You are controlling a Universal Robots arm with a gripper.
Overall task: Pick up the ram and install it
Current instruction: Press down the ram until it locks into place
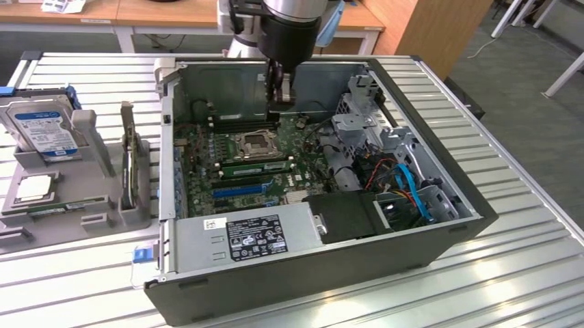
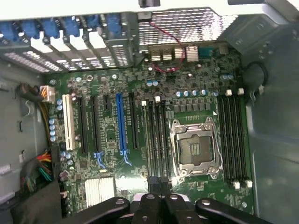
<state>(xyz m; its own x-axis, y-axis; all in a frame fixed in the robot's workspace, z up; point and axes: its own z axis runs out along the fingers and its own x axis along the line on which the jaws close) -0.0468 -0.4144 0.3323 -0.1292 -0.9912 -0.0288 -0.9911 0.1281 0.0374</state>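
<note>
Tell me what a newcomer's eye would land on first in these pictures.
The open computer case on the slatted metal table dominates, its green motherboard laid bare. The gripper hangs inside the case, shut, over the board's far edge near the empty processor socket. In the wrist view, the blue expansion slot stands out among the black ones.

The arm descends vertically from the upper centre of the exterior view. Its gripper points straight down, fingers closed together.
</note>
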